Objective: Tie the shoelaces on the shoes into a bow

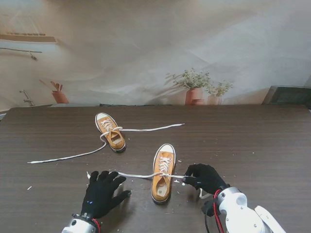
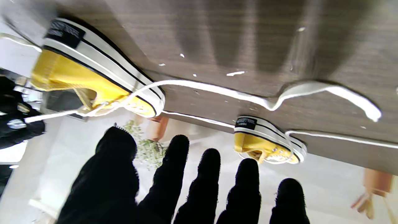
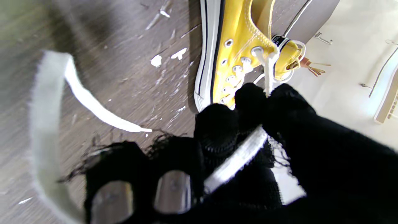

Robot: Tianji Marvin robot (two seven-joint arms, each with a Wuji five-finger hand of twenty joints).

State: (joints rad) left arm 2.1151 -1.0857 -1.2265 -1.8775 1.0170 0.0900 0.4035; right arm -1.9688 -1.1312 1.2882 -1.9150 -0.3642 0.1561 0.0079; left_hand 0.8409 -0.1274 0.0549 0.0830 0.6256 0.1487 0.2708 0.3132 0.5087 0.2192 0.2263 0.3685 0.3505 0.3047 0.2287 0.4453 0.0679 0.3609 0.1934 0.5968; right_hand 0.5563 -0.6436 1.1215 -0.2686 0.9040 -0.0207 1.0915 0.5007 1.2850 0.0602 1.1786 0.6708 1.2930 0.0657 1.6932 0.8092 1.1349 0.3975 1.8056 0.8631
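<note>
Shoelaces: near shoe's lace [image 1: 141, 175] runs taut from the near yellow sneaker [image 1: 163, 173] to R hand only, left side slack; untied.
R hand [image 1: 204, 177]: clenched on lace end just beside sneaker; grip pt hidden by glove in wrist view.
L hand [image 1: 101, 191]: fingers spread, raised above table [image 1: 252, 141]; lace contact unclear.
Far sneaker [image 1: 111, 131]: laces loose, splayed both ways.

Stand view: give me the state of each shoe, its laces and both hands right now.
near shoe: upright, untied
near shoe's lace: stretched out to both sides
far shoe: upright, untied
far shoe's lace: loose ends lying on table
left hand: open, fingers spread
right hand: shut on near shoe's lace
</note>
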